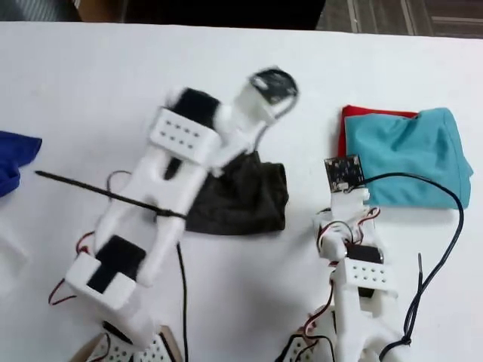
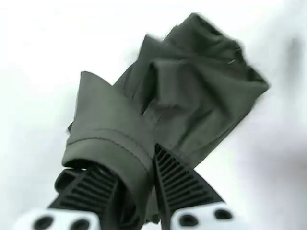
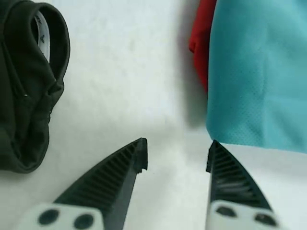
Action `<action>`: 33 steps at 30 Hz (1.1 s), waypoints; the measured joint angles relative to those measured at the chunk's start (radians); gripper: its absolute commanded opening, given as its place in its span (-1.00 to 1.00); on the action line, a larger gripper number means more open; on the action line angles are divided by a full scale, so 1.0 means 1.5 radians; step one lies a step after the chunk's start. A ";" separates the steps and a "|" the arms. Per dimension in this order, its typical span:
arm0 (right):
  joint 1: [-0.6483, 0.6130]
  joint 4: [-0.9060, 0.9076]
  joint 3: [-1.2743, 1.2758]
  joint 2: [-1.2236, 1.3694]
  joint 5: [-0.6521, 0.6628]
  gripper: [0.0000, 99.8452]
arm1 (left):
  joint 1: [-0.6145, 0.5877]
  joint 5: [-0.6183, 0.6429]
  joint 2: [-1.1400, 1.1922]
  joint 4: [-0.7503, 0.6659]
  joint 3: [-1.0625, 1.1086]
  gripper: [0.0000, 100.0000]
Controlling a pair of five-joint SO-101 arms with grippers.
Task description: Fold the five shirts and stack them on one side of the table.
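Observation:
A dark grey shirt lies crumpled at the middle of the white table. My left gripper is shut on a hem of this dark shirt, which hangs away from the fingers. In the high view the left arm stretches diagonally over the shirt. A teal shirt lies folded on top of a red shirt at the right. My right gripper is open above bare table between the dark shirt and the teal shirt, with the red shirt showing beside it.
A blue shirt lies at the table's left edge. A black cable loops beside the right arm. A strip along the far edge of the table is bare white surface.

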 measured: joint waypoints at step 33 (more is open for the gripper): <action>-0.025 0.000 0.002 0.000 0.000 -0.92 | -0.363 0.003 0.110 0.094 -0.269 -0.92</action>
